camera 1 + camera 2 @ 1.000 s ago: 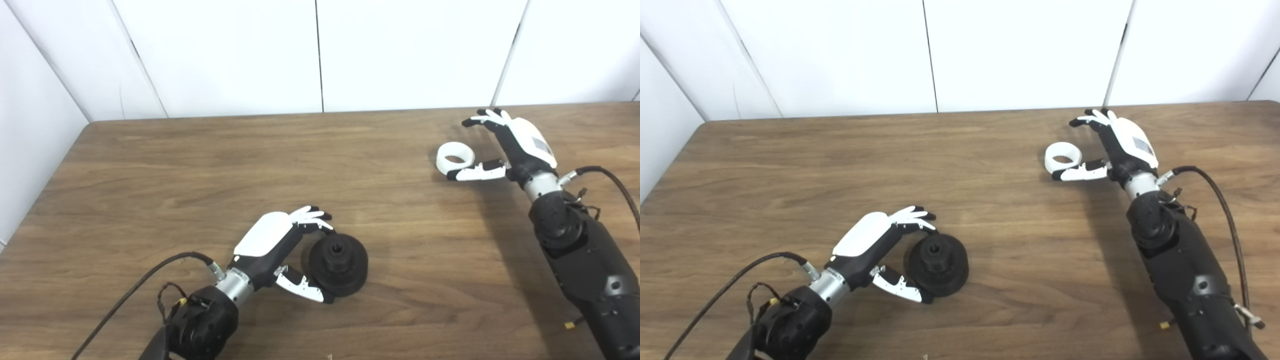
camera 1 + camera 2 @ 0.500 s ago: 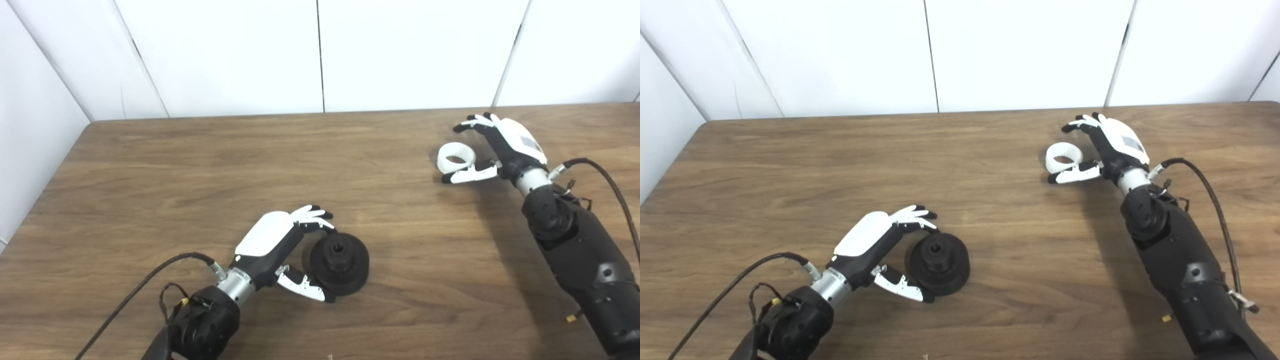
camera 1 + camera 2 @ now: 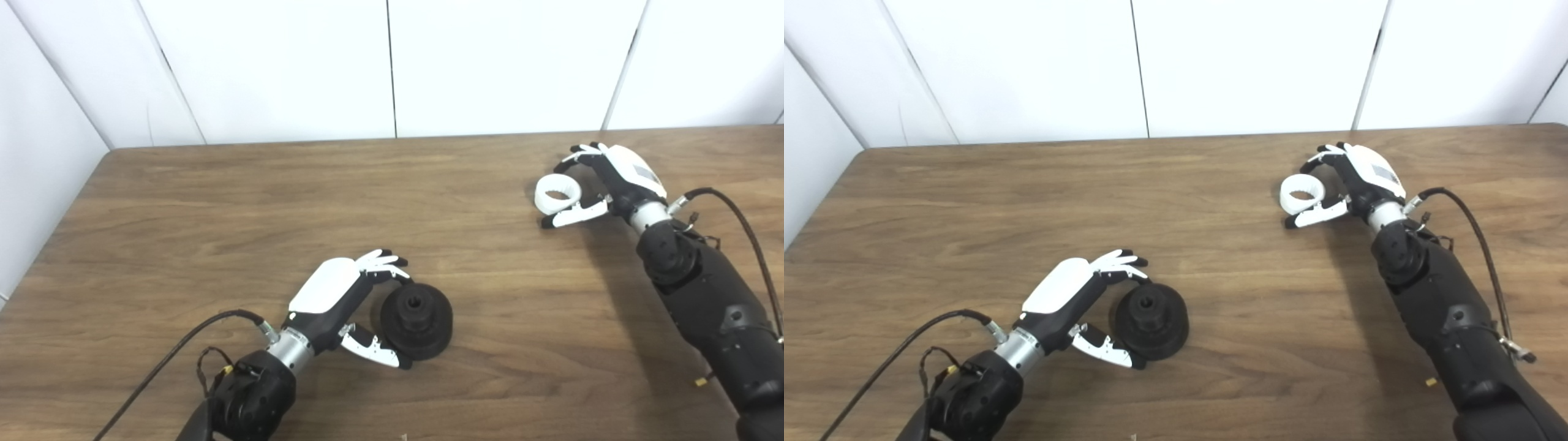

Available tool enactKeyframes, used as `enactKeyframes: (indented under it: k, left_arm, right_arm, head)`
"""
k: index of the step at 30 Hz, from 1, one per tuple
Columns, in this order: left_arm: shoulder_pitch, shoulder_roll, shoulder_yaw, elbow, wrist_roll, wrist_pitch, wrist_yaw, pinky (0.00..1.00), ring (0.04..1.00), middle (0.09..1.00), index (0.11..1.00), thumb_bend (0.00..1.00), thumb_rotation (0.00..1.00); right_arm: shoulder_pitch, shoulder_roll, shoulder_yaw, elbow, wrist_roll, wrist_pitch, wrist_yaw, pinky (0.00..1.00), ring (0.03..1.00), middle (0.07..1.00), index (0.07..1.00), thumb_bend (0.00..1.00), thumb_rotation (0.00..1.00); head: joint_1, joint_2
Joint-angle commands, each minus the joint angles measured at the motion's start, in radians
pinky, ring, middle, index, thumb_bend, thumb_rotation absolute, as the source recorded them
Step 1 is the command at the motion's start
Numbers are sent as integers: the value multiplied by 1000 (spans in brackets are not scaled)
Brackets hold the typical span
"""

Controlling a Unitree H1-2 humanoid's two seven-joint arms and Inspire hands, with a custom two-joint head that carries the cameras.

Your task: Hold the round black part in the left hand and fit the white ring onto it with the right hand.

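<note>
The round black part [image 3: 416, 312] lies flat on the wooden table [image 3: 245, 208] near the front, its hub with a hole facing up. My left hand [image 3: 340, 298] sits at its left side, fingers curled against the far rim and thumb reaching along the near rim, without a closed grasp. The white ring [image 3: 557, 195] lies flat at the right rear. My right hand [image 3: 612, 181] is open just to its right, with the thumb stretched along the ring's near side and the fingers arched beyond its far right edge.
White wall panels [image 3: 392, 67] rise behind the table's far edge. A black cable [image 3: 744, 214] loops from my right wrist and another cable [image 3: 165, 361] trails from my left forearm. A small yellow tag [image 3: 699, 381] lies by the right arm.
My right hand has slid left and nearer to the ring, its fingers curling down towards the far edge. The left hand and the black part have stayed put.
</note>
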Motion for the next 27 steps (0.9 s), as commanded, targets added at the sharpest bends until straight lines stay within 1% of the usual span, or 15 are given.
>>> enactKeyframes:
  k: [1, 5, 13, 16, 17, 18, 19, 20, 22, 27]
  left_arm:
    - [-1, 8, -7, 3, 12, 4, -24, 835, 945, 877, 619, 782, 233]
    - [-2, 8, -7, 3, 13, 1, -23, 832, 942, 876, 616, 785, 240]
    - [0, 2, -10, 6, 16, 1, -19, 837, 949, 881, 622, 779, 243]
    - [1, 0, -11, 7, 18, -3, -16, 839, 950, 882, 621, 778, 242]
    - [1, 0, -11, 7, 18, -5, -14, 839, 951, 882, 621, 777, 240]
    - [2, 0, -11, 8, 18, -5, -13, 840, 952, 883, 621, 777, 238]
    - [3, -1, -11, 8, 17, -5, -13, 841, 953, 884, 621, 778, 237]
    - [3, -1, -10, 9, 16, -5, -13, 841, 953, 884, 622, 778, 237]
    - [5, -2, -10, 8, 17, -4, -12, 837, 952, 883, 620, 781, 237]
    - [7, -5, -10, 10, 18, -1, -10, 833, 954, 885, 622, 784, 235]
  right_arm:
    - [-55, -17, 0, 6, 2, -26, -19, 1000, 998, 911, 667, 947, 341]
    - [-53, -17, -3, 9, 14, -33, -24, 1000, 1000, 910, 660, 931, 368]
    - [-43, -15, -11, 4, 26, -53, -50, 994, 986, 897, 623, 876, 337]
    - [-38, -15, -14, -3, 34, -58, -55, 980, 980, 892, 593, 841, 314]
    - [-36, -16, -14, -7, 35, -59, -56, 979, 979, 890, 568, 771, 280]
    - [-34, -16, -14, -9, 35, -61, -59, 977, 979, 890, 530, 650, 221]
    - [-34, -17, -15, -7, 37, -66, -62, 969, 977, 887, 507, 575, 184]
    - [-33, -17, -14, -7, 37, -71, -67, 960, 975, 885, 498, 550, 171]
    - [-30, -18, -14, -8, 39, -80, -77, 938, 967, 879, 492, 530, 160]
    - [-31, -20, -13, 1, 36, -93, -90, 912, 956, 865, 489, 523, 154]
  head:
    - [1, 0]
    - [1, 0]
    - [2, -2]
    - [3, -1]
    - [3, -1]
    - [3, -1]
    - [3, -1]
    - [3, -1]
    - [2, 0]
    - [2, -1]
